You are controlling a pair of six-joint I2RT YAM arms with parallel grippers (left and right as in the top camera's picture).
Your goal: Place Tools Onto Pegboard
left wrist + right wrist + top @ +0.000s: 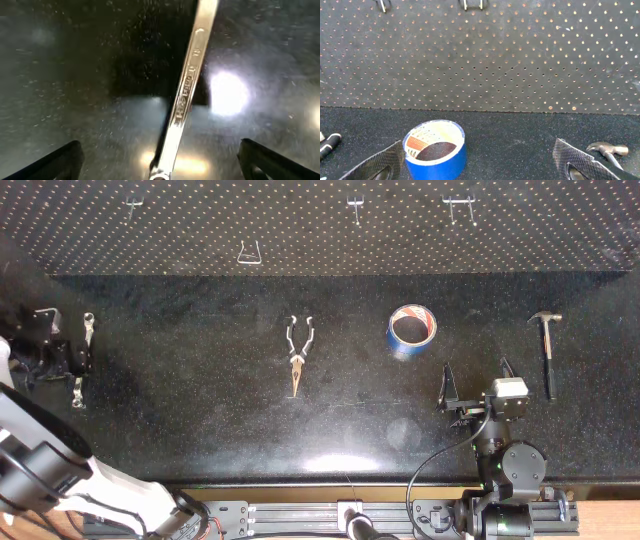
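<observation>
A shiny wrench [187, 85] lies on the black table at the far left [84, 360]. My left gripper [160, 167] hovers low over it, open, one finger on either side of the shaft and not touching it. Needle-nose pliers [300, 352] lie at the table's middle. A blue tape roll [411, 330] stands right of centre, and a hammer [547, 350] lies at the far right. My right gripper [475, 385] is open near the front, facing the tape roll [435, 147], with the hammer head [607, 148] off to one side. The pegboard [320, 220] spans the back.
Metal hooks hang on the pegboard: one at the left [133, 204], a wire loop [249, 253], one at the middle [354, 206] and a double hook [458, 206]. A pliers handle [327, 142] shows at the right wrist view's edge.
</observation>
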